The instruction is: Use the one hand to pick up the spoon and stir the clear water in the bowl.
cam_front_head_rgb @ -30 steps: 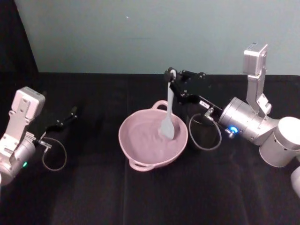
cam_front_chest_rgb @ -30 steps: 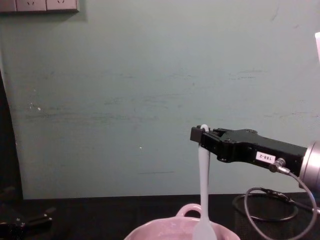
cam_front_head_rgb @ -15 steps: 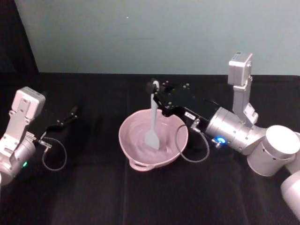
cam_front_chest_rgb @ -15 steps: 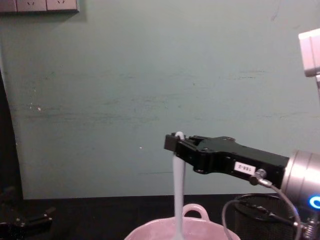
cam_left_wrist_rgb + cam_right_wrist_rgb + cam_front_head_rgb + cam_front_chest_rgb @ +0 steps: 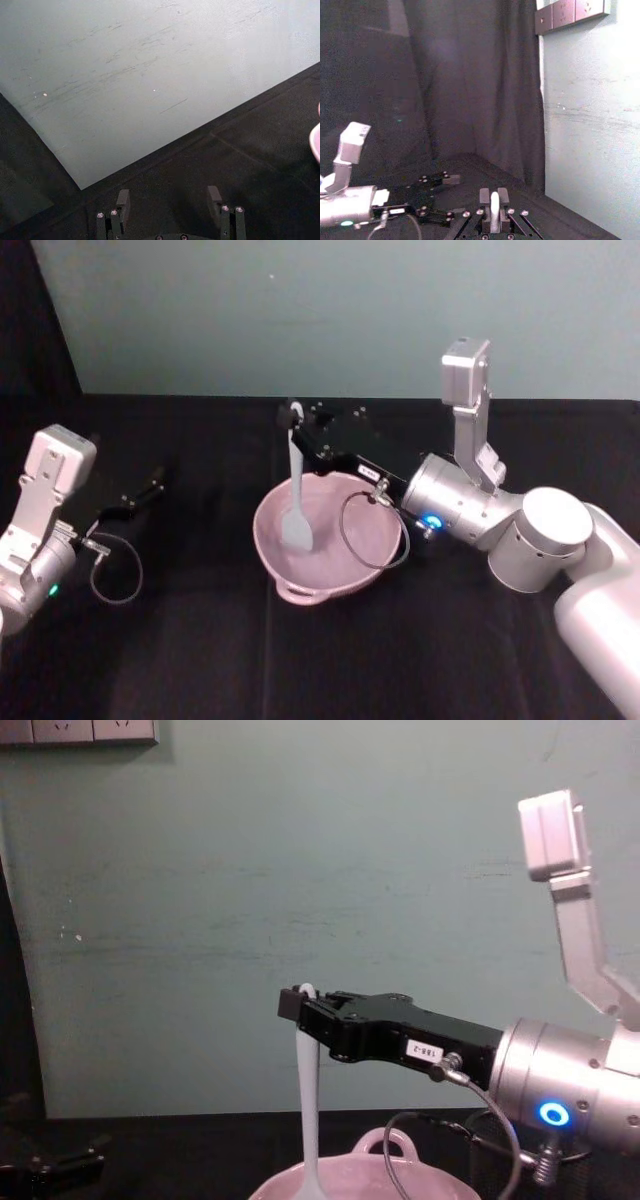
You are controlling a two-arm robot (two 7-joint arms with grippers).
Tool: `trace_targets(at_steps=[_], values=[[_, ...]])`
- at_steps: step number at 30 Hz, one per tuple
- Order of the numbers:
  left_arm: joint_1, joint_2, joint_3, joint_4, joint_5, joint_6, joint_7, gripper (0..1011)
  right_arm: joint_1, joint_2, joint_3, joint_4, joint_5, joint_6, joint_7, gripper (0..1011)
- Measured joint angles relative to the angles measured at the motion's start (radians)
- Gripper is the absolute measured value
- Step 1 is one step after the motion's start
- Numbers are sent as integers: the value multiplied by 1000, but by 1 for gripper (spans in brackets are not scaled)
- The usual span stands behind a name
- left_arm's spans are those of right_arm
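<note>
My right gripper (image 5: 293, 420) is shut on the top end of the white spoon (image 5: 296, 490), holding it upright over the pink bowl (image 5: 345, 565). The spoon's flat head dips into the left part of the bowl, where the clear water (image 5: 335, 540) is barely visible against the glaze. From the chest, the right gripper (image 5: 300, 1005) reaches in from the right with the spoon (image 5: 309, 1110) hanging down to the bowl's rim (image 5: 350, 1182). The spoon's handle end (image 5: 494, 206) sits between the right fingers. My left gripper (image 5: 150, 485) is parked at the far left, open (image 5: 168, 200).
A black cloth (image 5: 200, 640) covers the table, with a pale green wall (image 5: 300, 310) behind it. The right arm's cable loop (image 5: 370, 530) hangs over the bowl's right side. A corner of the bowl (image 5: 316, 142) shows in the left wrist view.
My right gripper has carried the spoon leftward across the bowl, from its right side to its left side. The left arm has not moved.
</note>
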Motion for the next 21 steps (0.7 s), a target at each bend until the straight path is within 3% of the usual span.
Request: trace_targets(at_steps=[10,16,21], values=[[0,0,0,0,0,0,0,1011,91,-44,11,164,-10,-34,18,105],[0,0,0,0,0,0,0,1011,104,-34,34,187,-17,-40,12,105],[0,0,0,0,0,0,0,1011,88,-7,60,160,-21,-40,-7,105]])
